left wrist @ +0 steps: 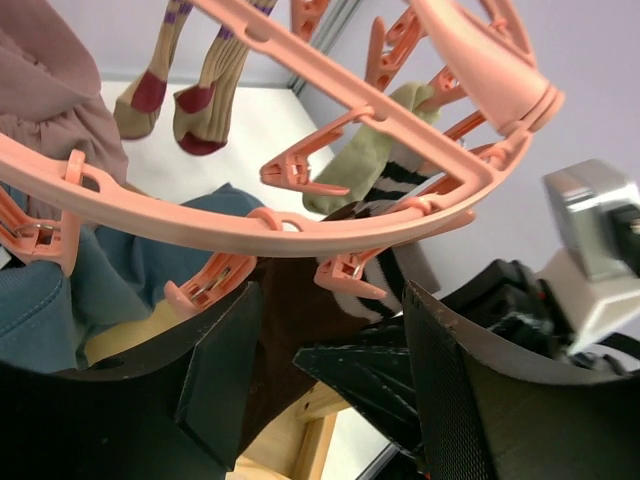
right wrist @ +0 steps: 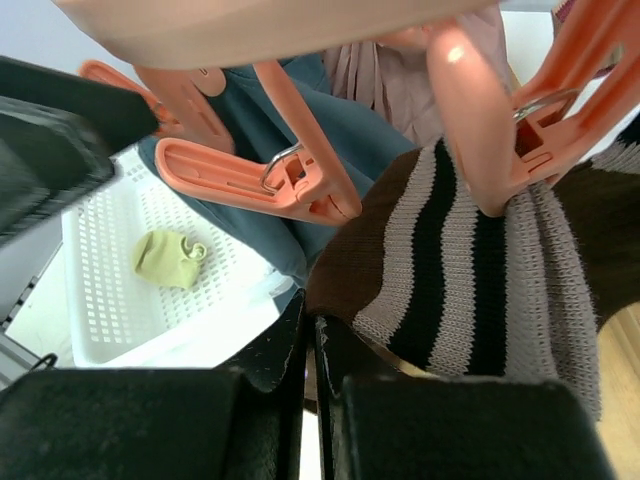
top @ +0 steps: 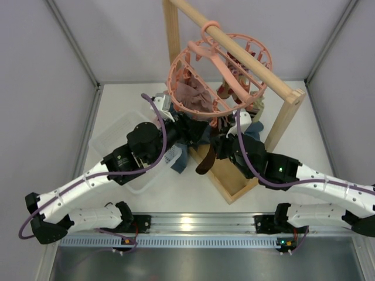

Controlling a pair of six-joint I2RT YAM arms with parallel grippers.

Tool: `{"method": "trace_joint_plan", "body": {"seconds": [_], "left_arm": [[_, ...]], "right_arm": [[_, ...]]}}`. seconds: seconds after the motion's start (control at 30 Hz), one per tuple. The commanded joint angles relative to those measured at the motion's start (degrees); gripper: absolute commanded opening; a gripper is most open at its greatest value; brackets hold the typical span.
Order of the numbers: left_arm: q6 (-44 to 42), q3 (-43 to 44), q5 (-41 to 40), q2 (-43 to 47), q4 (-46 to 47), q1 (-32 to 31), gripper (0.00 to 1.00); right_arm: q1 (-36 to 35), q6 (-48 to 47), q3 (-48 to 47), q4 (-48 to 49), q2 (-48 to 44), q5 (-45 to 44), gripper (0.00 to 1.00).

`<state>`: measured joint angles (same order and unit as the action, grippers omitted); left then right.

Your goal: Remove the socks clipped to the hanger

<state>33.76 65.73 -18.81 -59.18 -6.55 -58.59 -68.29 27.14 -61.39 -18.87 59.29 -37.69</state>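
White table (top: 176,190), 1 pink hanger (left wrist: 250,236), 1 striped brown sock (right wrist: 450,280); left fingers (left wrist: 215,385) apart, right fingers (right wrist: 272,352) together.

Both arms (top: 76,188) have white links, black joints and purple cables (top: 161,132); the black fingers (left wrist: 450,400) seem mesh-textured.

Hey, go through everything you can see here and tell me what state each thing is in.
Hanger: hung on the wooden rod.
Striped brown sock: clipped in a peg.
Olive sock: hanging from the hanger.
Maroon-toed socks: hanging from the hanger.
Balled green sock: loose in the white basket.
Left pincer: open, under the hanger ring.
Right pincer: shut, beside the striped brown sock.
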Motion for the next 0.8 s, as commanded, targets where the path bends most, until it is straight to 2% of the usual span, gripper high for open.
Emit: {"method": "trace_joint_plan", "body": {"seconds": [0.0,0.23,0.33,0.47,0.6,0.77], "left_arm": [[0.61,2.82,-1.67,0.03,1.18,0.05,0.63],[-0.71,5.01,-4.22,-1.64,1.36,0.75,0.6],[-0.54,6.16,-1.24,-3.31,1.36,2.86,0.54],[2.98,6.42,7.63,-5.94,1.45,11.19,0.42],[3.07,5.98,10.28,-6.21,1.62,14.99,0.32],[2.72,5.98,14.32,-5.95,1.62,19.2,0.29]], "right_arm": [[-0.79,-0.59,0.21,2.0,-2.68,-0.98,0.0],[-0.88,-0.5,0.65,1.82,-2.69,-0.98,0.0],[-0.79,-0.59,0.3,1.38,-2.07,-0.54,0.0],[-0.79,-0.94,0.21,1.38,-1.63,-0.28,0.0],[-0.88,-1.56,-0.14,1.38,-0.84,0.51,0.0],[-0.79,-2.52,-0.66,2.44,1.61,2.71,0.0]]}}
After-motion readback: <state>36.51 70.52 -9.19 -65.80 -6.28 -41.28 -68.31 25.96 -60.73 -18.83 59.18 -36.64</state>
